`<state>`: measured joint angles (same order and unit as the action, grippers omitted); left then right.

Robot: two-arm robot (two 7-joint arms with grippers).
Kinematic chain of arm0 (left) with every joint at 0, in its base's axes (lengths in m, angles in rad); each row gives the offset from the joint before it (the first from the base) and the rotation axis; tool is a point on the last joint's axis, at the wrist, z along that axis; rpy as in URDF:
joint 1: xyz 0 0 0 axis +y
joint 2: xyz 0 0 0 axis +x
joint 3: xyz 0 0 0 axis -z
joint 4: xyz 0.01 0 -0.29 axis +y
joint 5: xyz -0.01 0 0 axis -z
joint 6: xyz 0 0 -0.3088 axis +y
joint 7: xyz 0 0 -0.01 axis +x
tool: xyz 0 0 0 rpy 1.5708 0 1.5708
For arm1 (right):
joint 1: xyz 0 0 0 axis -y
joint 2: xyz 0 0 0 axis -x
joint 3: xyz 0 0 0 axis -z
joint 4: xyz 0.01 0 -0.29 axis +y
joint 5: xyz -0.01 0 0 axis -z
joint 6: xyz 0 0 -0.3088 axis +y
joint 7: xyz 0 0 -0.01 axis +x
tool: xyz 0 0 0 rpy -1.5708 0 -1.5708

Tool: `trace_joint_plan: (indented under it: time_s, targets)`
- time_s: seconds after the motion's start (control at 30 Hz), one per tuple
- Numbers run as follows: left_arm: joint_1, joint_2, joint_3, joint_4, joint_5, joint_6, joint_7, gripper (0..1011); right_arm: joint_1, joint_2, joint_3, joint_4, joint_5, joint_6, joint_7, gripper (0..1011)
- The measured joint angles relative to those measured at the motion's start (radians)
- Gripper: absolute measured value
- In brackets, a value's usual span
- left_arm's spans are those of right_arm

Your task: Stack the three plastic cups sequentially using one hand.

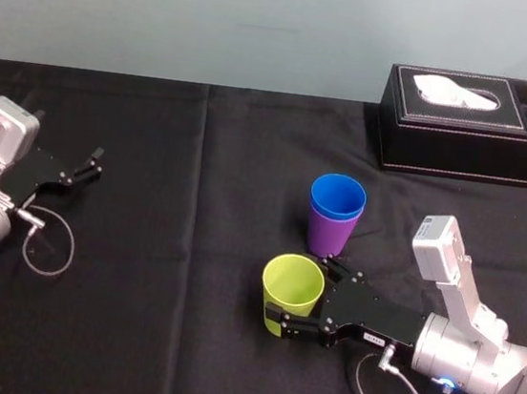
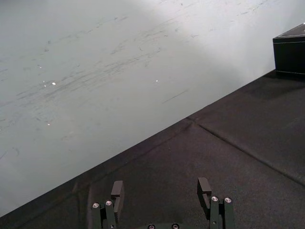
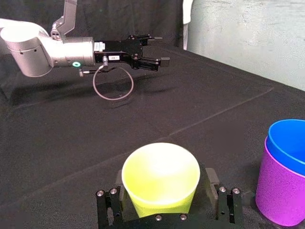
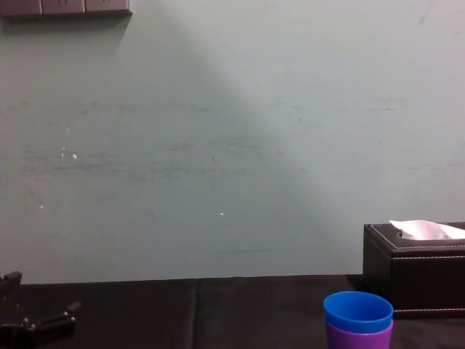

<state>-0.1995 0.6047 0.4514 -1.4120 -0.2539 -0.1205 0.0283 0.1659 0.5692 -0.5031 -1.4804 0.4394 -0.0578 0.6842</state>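
Black cloth tabletop (image 1: 196,198) against a plain pale grey-green wall (image 1: 218,18). A black tissue box (image 1: 474,127) with white stitching and a white tissue showing sits at the far right edge.

Three smooth tapered plastic cups, similar size, all upright with mouths up. The blue cup (image 1: 337,198) is nested inside the purple cup (image 1: 331,234), with only the blue rim band standing above the purple rim. This pair stands right of centre on the tabletop, nearer than the tissue box and well apart from it.

The yellow-green cup (image 1: 290,292) is just beside that pair, on the near side and slightly to the left, not touching it. It has a glossy wall and an empty interior. Its base is on the cloth.

The right claw (image 1: 304,293) is black with a small white label and reaches in from the lower right. Its fingers are open around opposite sides of the yellow-green cup, not yet gripping it below the rim.

The left claw (image 1: 94,163) is parked at the far left over the tabletop, fingers spread apart with nothing between them.
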Motion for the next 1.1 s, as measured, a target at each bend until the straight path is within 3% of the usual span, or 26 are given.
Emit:
trace_joint_plan:
  time_s: [0.1,0.33,0.43,1.1]
  targets:
    - [0.0,0.0,0.0,0.0,0.0,0.0,0.0,1011,-0.001,0.001,0.001,-0.001,0.0,0.0,0.0,979]
    - [0.0,0.0,0.0,0.0,0.0,0.0,0.0,1011,-0.003,0.002,0.003,-0.003,0.0,-0.001,0.0,785]
    - [0.0,0.0,0.0,0.0,0.0,0.0,0.0,1011,-0.004,0.002,0.003,-0.004,0.0,-0.001,0.0,760]
    - [0.0,0.0,0.0,0.0,0.0,0.0,0.0,1011,-0.006,0.005,0.005,-0.009,-0.001,-0.001,-0.003,734]
